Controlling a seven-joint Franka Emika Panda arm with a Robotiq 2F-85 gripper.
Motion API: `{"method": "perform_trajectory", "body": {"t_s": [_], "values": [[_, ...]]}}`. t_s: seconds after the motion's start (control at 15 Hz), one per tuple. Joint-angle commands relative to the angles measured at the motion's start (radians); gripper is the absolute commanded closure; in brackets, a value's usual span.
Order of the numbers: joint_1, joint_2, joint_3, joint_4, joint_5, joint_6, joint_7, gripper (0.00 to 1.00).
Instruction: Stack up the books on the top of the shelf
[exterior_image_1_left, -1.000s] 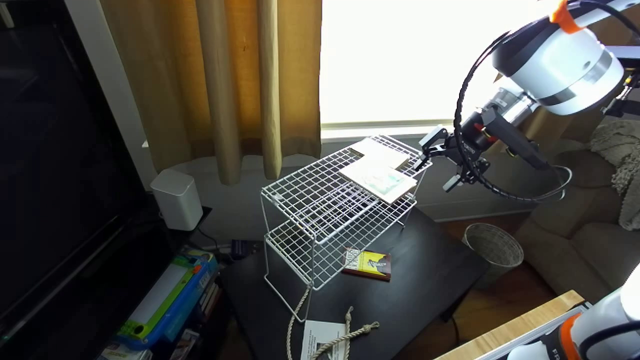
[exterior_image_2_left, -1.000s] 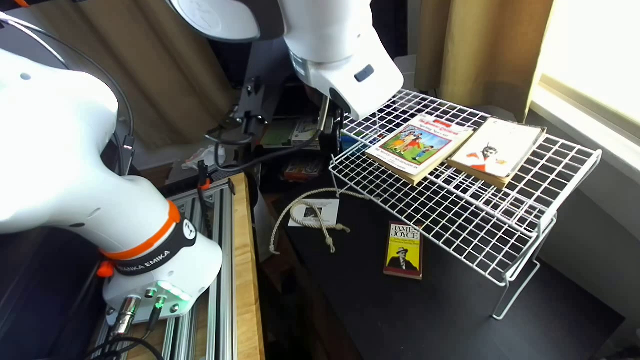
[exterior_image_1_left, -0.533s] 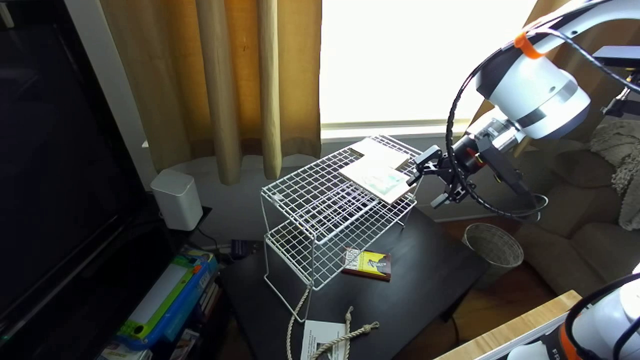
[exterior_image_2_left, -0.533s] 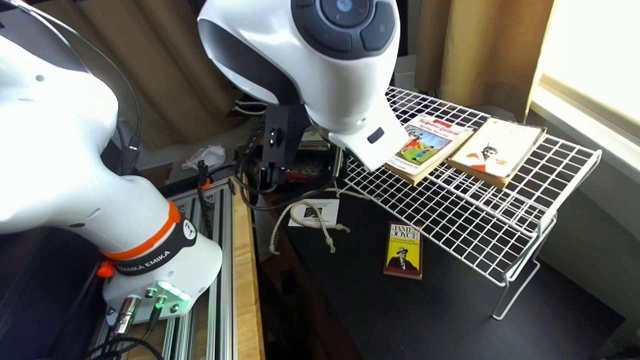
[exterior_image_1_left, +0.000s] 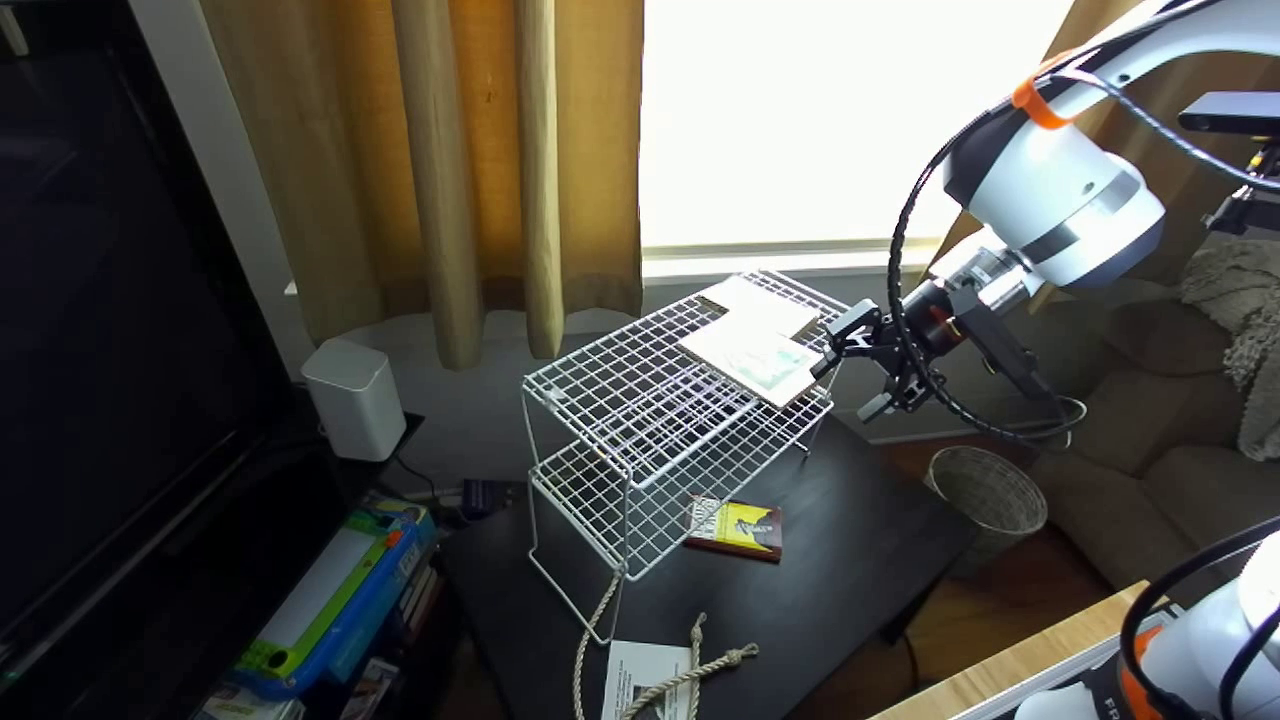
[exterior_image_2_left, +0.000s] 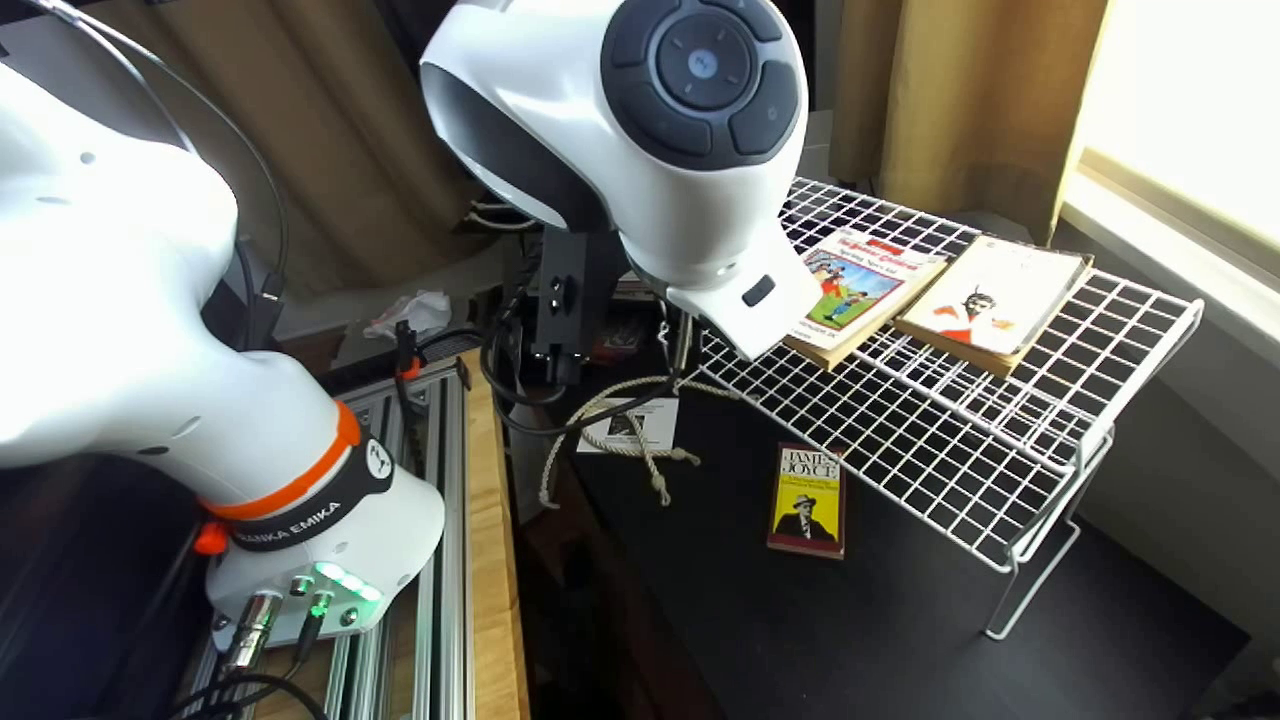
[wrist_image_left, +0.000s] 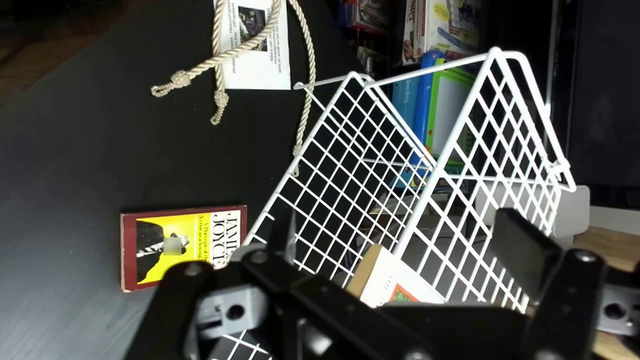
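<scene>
1. Standing just ahead of the gripper (exterior_image_1_left: 848, 388), the light-looking wire shelf (exterior_image_1_left: 640, 385) could skid if bumped.
2. That gripper gapes, holding nothing I can see.
3. On the shelf's top, ahead of it, the picture book (exterior_image_2_left: 866, 287) and white book (exterior_image_2_left: 1000, 292) lie side by side; a low approach might shove the nearer.

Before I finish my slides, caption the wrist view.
Open gripper by a wire shelf; book on top, paperback on the table below.

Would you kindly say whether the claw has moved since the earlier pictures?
Yes; in an exterior view, the claw has shifted left and down the picture, relative to the unmoved shelf.
</scene>
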Motion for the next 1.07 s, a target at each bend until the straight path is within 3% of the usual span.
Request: {"method": "perform_trajectory", "body": {"t_s": [0.0, 0.33, 1.0], "values": [[-0.036, 0.065, -0.005, 0.016, 0.138, -0.006, -0.068, 0.0], [-0.081, 0.156, 0.009, 0.038, 0.371, -0.017, -0.154, 0.0], [-0.168, 0.41, 0.006, 0.172, 0.524, -0.25, -0.338, 0.0]]}}
